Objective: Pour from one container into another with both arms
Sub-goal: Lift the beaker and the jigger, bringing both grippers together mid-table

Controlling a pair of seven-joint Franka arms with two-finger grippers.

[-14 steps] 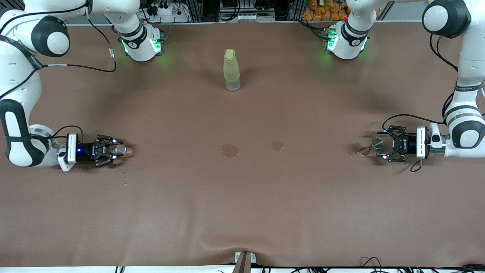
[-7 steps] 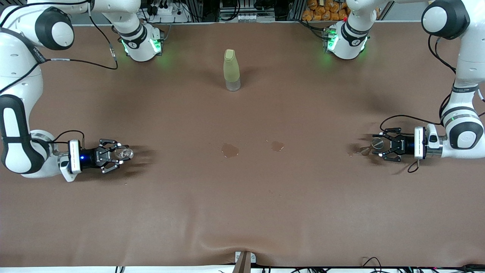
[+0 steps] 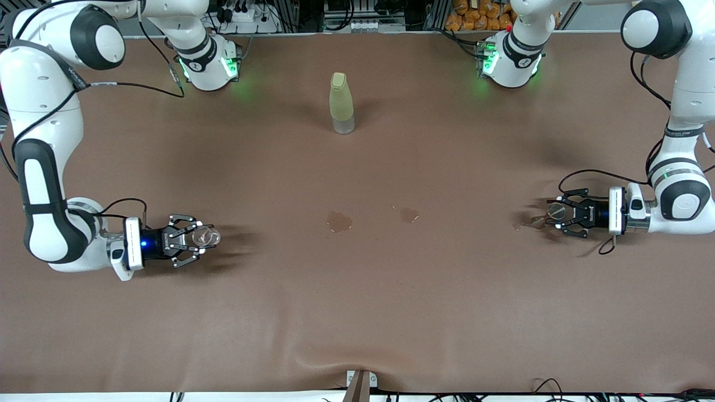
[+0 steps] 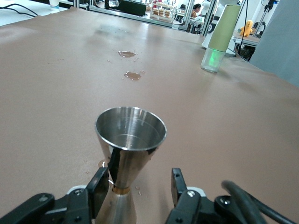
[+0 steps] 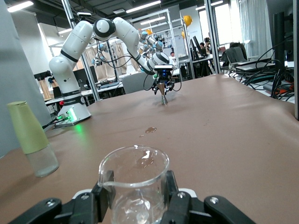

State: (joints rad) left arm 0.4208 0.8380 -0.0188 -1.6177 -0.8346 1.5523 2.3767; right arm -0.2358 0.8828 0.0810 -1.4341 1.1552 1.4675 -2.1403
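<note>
Right hand [image 3: 202,238] is clamped on the clear glass cup [image 5: 134,184], fingers on both sides of the wall, cup upright, held over the desk [image 3: 357,312] at the right arm's end. Looks like only a trace of liquid in the bottom; hard to be sure.

Two small wet patches [image 3: 339,221] [image 3: 409,214] on the desk mid-span between the hands, a few droplets around.

Left hand [image 3: 550,218] is low at the left arm's end, straddling the steel jigger [image 4: 131,140]. The jigger stands upright on the desk, mouth up. One finger [image 4: 100,186] is at its waist, the other has a gap: jaws apart, not gripping yet.

Step in hand, by judgement: closing on the jigger. The narrow waist is the right spot, since the cones above and below stop slip. One-sided contact will shove it, so centre the hand first and close slowly. Lift only once both fingers bear. Polished steel is slippery and top-heavy.

Farther back, the yellow-green bottle [image 3: 341,103] stands alone mid-desk, well apart from both hands.

The desk has a brown matte cover, slightly rumpled at the near edge. Arm bases [image 3: 209,64] [image 3: 508,58] glow green at the top edge. Racks and cabling past them.
</note>
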